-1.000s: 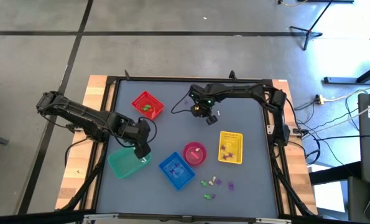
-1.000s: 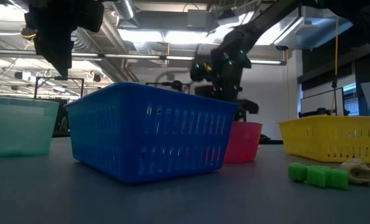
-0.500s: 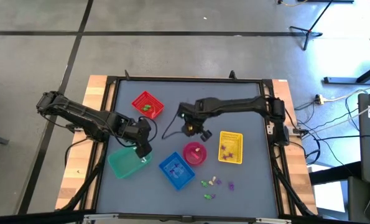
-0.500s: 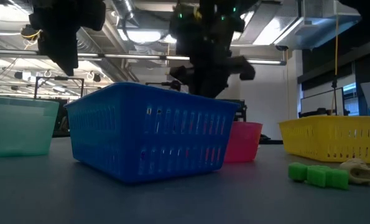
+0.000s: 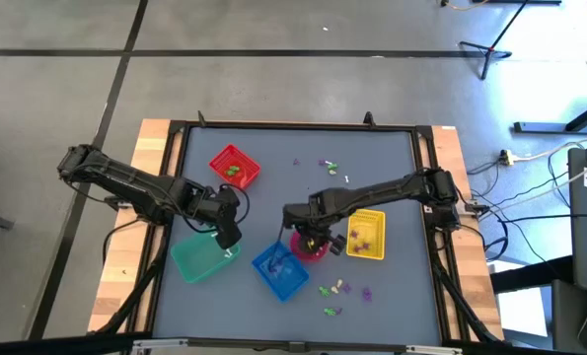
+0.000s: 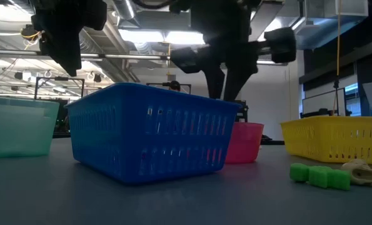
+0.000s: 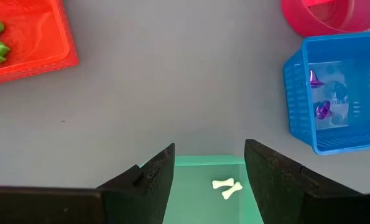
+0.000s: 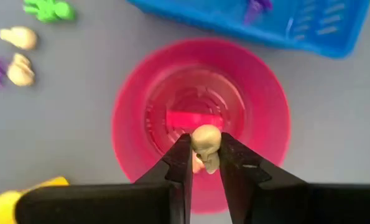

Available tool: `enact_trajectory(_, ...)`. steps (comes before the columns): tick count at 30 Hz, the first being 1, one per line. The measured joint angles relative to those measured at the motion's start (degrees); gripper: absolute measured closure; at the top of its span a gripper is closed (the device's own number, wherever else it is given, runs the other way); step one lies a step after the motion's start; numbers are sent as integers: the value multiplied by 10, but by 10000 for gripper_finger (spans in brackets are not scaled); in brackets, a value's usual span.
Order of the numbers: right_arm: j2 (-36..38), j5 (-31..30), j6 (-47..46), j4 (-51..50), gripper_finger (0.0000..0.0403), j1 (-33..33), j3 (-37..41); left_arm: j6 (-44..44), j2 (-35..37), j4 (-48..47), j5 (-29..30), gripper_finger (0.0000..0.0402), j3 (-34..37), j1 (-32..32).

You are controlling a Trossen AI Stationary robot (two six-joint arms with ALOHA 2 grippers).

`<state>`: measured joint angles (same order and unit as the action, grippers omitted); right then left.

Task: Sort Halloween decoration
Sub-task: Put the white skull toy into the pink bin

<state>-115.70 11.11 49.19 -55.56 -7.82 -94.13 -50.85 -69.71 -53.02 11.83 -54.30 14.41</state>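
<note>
Right gripper (image 8: 204, 163): swung in from the far middle of the table; now directly over the pink bowl (image 8: 259, 93); fingers clamped on a cream skull (image 8: 206, 140); blue basket (image 8: 309, 25) just beyond it.
What changed: a second ago this arm worked near the red basket (image 5: 236, 166); a few trinkets (image 5: 325, 165) now show on the grey mat it left behind.
Meaning: the skull hangs above its bin; release looks next, by my reading.
Left gripper (image 7: 204, 163): parked over the teal basket (image 7: 191, 163); fingers spread apart, nothing between them; a white bone (image 7: 227, 187) lies in the basket below.
Still to sort: green, purple and cream pieces (image 5: 338, 293) on the table's near side, past the bowl; plenty of work left.
</note>
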Motion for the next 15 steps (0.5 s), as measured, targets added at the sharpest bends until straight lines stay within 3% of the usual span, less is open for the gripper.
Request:
enact_trajectory(10, 0, -2, -90, 1, 338, -37, 0, 0, 0, 0, 1, 224, 0, 0)
enact_trajectory(15, 0, -34, -131, 6, 329, -47, 0, 0, 0, 0, 1, 224, 0, 0)
